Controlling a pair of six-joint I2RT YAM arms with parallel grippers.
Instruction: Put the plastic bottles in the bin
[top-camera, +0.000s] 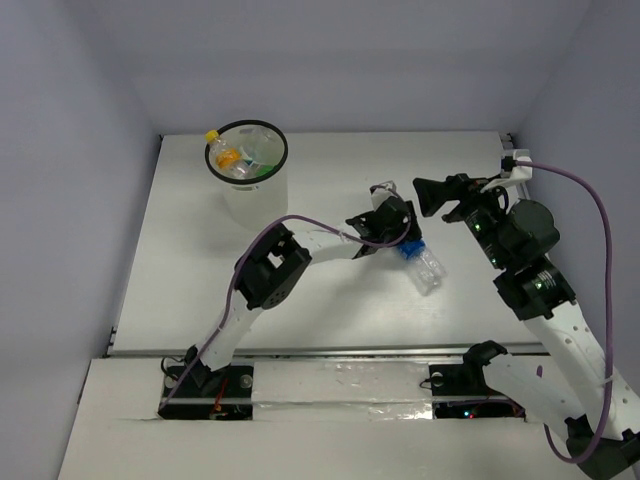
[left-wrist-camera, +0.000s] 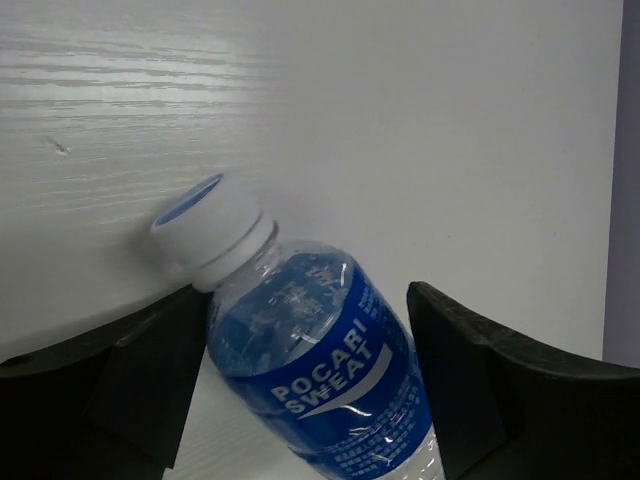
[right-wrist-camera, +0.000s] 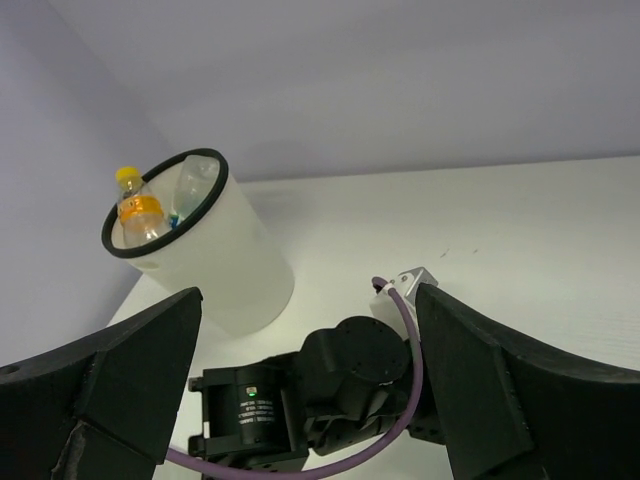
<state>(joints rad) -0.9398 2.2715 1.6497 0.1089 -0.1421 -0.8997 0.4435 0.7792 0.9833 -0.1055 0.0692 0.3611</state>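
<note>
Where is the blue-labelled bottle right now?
The blue-labelled bottle lies on the table, right of centre in the top view, between the open fingers of the left tool, well right of the bin.

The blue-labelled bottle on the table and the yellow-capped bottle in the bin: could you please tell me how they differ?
The blue-labelled bottle lies on its side on the table; the yellow-capped bottle stands in the bin, its cap above the rim. The blue-labelled bottle has a white cap; the yellow-capped bottle has an orange band. Both are small clear plastic bottles.
</note>
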